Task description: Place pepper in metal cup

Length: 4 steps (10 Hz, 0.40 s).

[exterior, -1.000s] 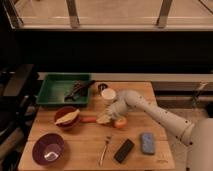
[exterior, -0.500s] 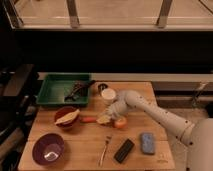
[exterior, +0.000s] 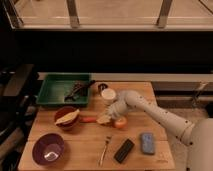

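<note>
Wooden surface (exterior: 165, 160): green tray (exterior: 52, 92) at back-left; front of tray, red bowl (exterior: 67, 120), purple bowl (exterior: 48, 149); right of tray, pepper (exterior: 89, 119), end effector (exterior: 106, 119) low over it, fork (exterior: 105, 148), black remote (exterior: 124, 150), blue sponge (exterior: 147, 143).

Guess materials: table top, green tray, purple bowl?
Table top: looks like wood, matte, with a light tan plank look. Green tray: likely plastic, with uniform colour and moulded walls. Purple bowl: plastic or glazed ceramic, with a soft sheen inside; can't tell which. The gripper sits by the pepper.

Orange-red pepper (exterior: 89, 119) flat on table, tool (exterior: 104, 119) at its tip
</note>
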Available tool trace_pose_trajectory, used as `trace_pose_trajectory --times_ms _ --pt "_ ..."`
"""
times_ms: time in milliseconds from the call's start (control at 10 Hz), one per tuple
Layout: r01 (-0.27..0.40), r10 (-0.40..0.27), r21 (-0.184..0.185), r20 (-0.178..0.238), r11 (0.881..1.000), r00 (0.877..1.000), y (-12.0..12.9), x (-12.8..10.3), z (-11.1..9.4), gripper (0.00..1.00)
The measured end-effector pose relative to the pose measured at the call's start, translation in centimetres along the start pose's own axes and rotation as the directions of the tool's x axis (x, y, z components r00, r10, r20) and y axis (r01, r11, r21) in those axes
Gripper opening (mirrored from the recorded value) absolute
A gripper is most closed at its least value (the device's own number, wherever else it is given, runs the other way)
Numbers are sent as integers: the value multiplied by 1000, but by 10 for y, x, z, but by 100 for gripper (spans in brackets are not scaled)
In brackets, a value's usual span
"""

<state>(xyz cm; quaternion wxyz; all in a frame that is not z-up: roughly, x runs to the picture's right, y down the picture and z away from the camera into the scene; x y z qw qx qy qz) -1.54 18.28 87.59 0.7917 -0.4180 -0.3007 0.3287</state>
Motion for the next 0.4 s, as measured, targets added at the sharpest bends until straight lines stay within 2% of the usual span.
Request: trace_pose_trajectory --times_ms 200,400 --pt "13 -13 11 -3 1000 1000 2 0 -2 47" --pt "55 -55 55 4 997 998 11 -10 -16 65"
